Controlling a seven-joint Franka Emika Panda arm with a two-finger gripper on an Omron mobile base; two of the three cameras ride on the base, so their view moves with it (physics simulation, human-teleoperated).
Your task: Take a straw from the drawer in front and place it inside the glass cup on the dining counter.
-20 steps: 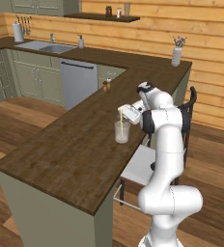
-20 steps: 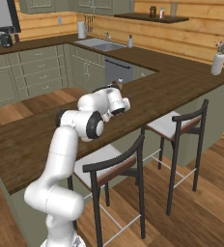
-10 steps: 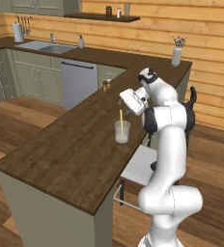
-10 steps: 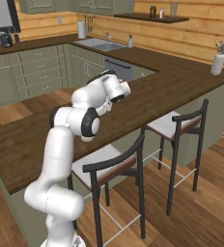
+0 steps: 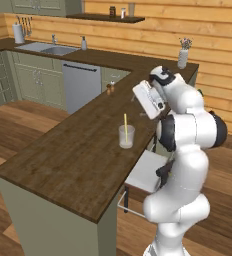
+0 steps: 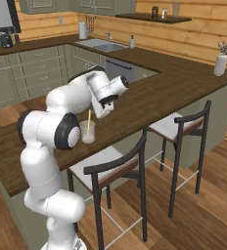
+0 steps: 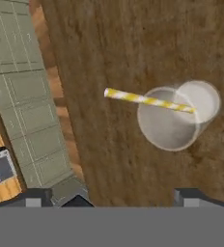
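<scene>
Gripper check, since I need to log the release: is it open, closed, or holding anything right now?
Gripper: open and holding nothing; the straw stands in the cup on its own.

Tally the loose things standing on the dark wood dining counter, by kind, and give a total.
Glass cup: 1
Straw, standing inside that cup: 1
Small brown bottles: 2
White vase with flowers: 1
Total: 5

A white vase (image 5: 182,58) with flowers stands at the far corner; two small brown bottles sit nearby; two stools (image 6: 181,128) line the near side.
</scene>
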